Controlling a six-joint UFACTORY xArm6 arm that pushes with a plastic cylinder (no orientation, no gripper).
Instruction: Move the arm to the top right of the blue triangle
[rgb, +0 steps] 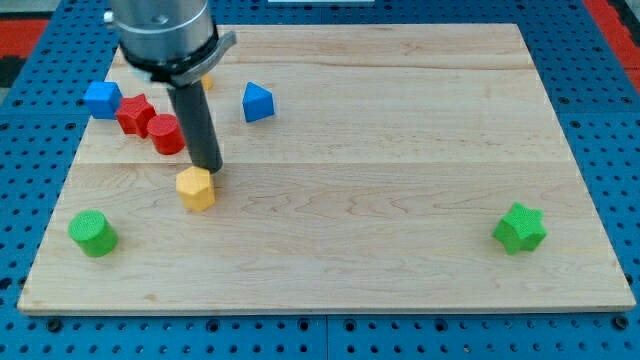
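Observation:
The blue triangle (257, 102) sits on the wooden board (400, 150) toward the view's top left. My tip (208, 166) is at the end of the dark rod, below and to the left of the blue triangle. It stands just above a yellow hexagonal block (196, 188), touching or nearly touching its top edge. The arm's grey body hangs over the view's top left.
A blue cube (102, 99), a red star-like block (134, 113) and a red cylinder (166, 134) cluster at the left. A green cylinder (92, 233) is at bottom left, a green star (520, 228) at bottom right. A yellow block (207, 83) peeks out behind the arm.

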